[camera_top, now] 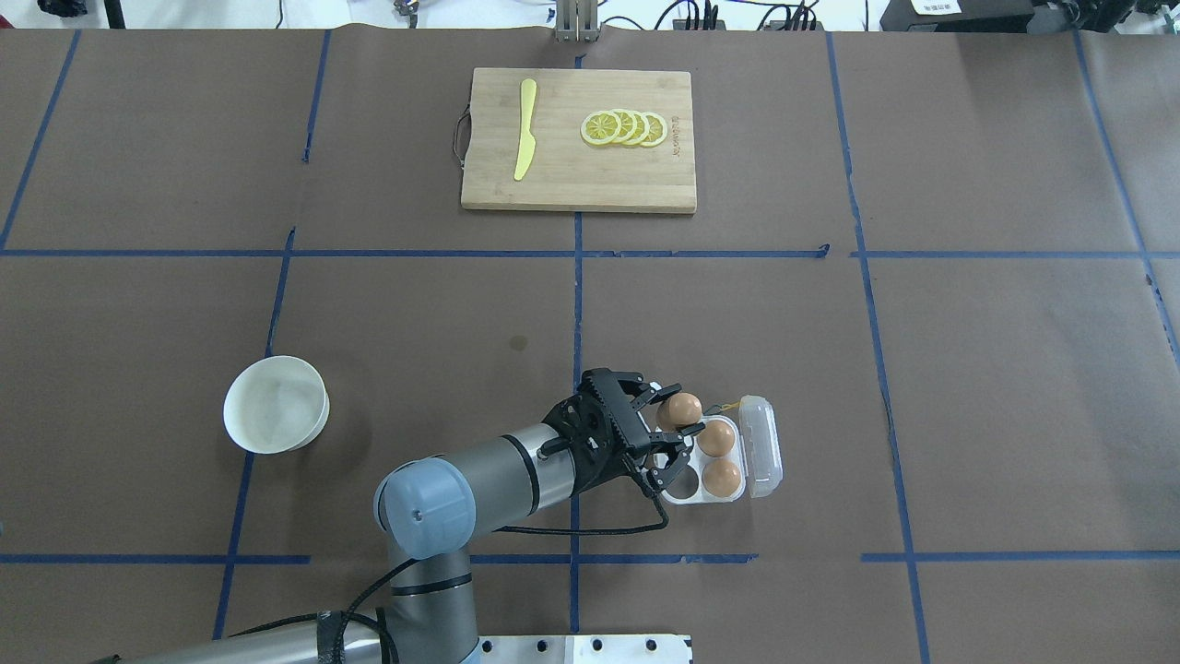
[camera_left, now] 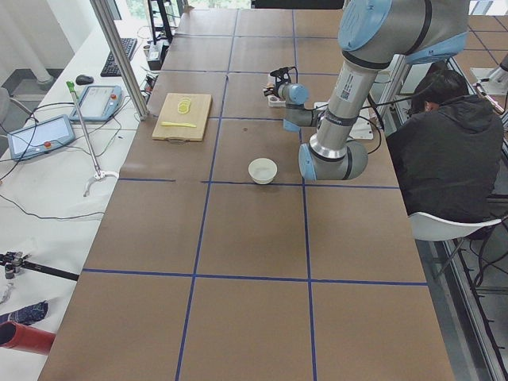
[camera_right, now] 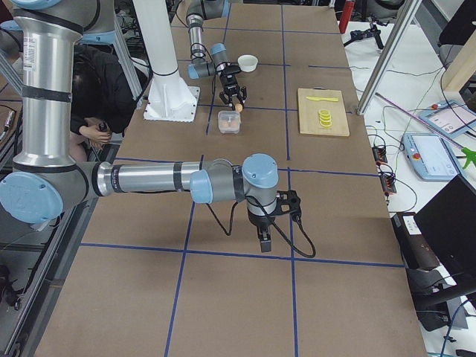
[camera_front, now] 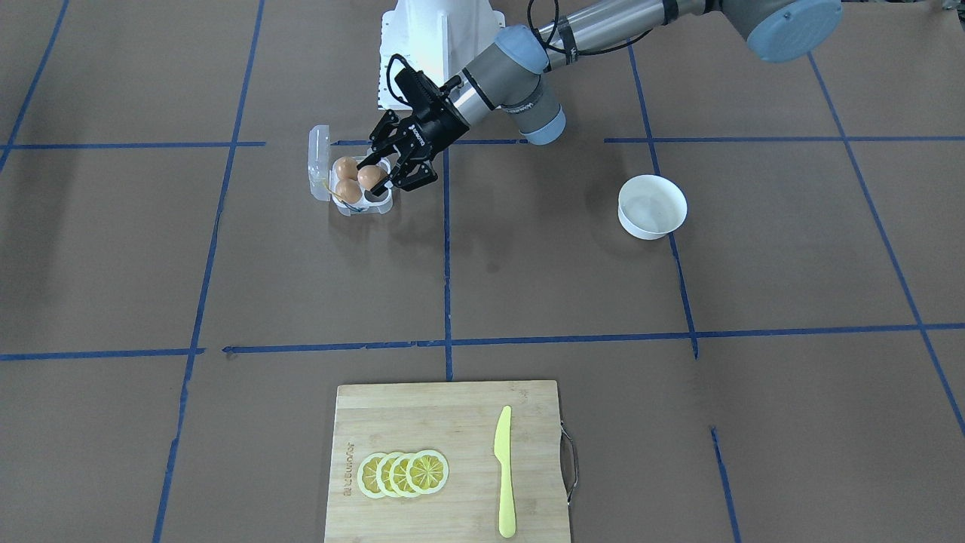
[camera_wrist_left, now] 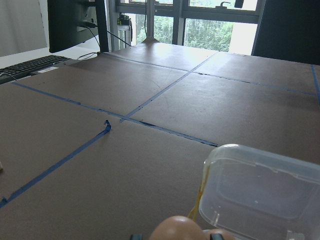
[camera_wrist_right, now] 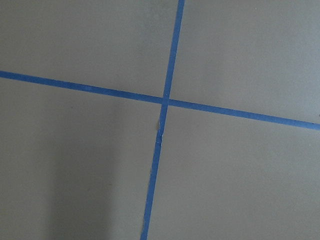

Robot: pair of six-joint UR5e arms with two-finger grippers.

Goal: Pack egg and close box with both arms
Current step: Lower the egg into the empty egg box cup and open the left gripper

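The clear egg box (camera_top: 683,488) lies near the robot's base with its lid (camera_top: 761,445) swung open to the side. Two orange-brown eggs (camera_top: 719,456) sit in its cups next to the lid. My left gripper (camera_top: 673,424) is shut on a third egg (camera_top: 681,408) and holds it over the box's far cup on the gripper's side. From the front the held egg (camera_front: 371,177) sits between the fingers over the box (camera_front: 375,204). The left wrist view shows the egg's top (camera_wrist_left: 177,229) and the lid (camera_wrist_left: 260,192). My right gripper (camera_right: 265,242) hangs over bare table far from the box; I cannot tell whether it is open or closed.
A white bowl (camera_top: 276,404) stands left of the left arm. A wooden cutting board (camera_top: 578,184) at the far side carries a yellow knife (camera_top: 525,141) and lemon slices (camera_top: 625,127). A seated person (camera_left: 444,151) is behind the robot.
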